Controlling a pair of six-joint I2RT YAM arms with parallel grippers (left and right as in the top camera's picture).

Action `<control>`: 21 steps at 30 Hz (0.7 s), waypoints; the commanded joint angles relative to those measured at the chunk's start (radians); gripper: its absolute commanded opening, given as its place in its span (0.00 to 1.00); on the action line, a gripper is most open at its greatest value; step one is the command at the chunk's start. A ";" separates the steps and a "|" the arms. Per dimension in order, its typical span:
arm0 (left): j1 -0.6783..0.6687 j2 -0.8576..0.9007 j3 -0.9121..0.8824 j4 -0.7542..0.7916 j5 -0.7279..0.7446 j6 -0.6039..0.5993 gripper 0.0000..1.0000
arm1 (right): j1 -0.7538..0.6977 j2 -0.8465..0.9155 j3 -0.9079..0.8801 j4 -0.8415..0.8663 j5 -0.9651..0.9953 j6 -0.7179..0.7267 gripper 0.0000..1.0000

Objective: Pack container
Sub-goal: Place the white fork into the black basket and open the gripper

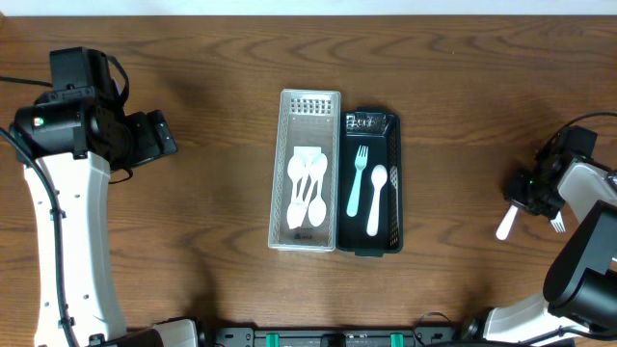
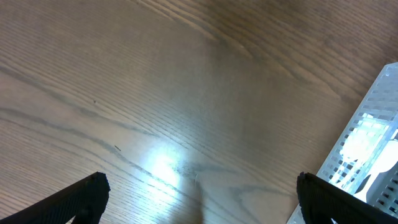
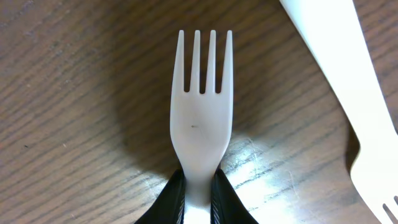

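Note:
A clear perforated basket holds several white spoons at the table's middle. A black tray next to it on its right holds a teal fork and a white spoon. My right gripper is shut on the neck of a white fork, low over the wood at the far right. A second white utensil lies beside it. My left gripper is open and empty above bare wood at the far left. The basket's corner shows in the left wrist view.
The tray also has holes along its right wall and at its far end. The second utensil's tines show beside the right arm near the table's right edge.

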 commanded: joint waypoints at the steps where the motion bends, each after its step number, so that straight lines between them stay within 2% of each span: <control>1: 0.002 0.002 -0.008 -0.003 0.006 -0.002 0.98 | 0.029 0.043 0.006 -0.008 -0.084 0.012 0.01; 6: 0.002 0.002 -0.008 -0.003 0.007 -0.002 0.98 | 0.108 -0.031 0.114 -0.082 -0.130 0.014 0.01; 12: 0.002 0.002 -0.008 -0.003 0.007 -0.003 0.98 | 0.315 -0.156 0.304 -0.220 -0.130 0.047 0.01; 16: 0.002 0.002 -0.008 -0.003 0.007 -0.003 0.98 | 0.494 -0.193 0.402 -0.257 -0.130 0.143 0.01; 21: 0.002 0.002 -0.008 -0.003 0.007 -0.003 0.98 | 0.688 -0.184 0.418 -0.239 -0.106 0.260 0.01</control>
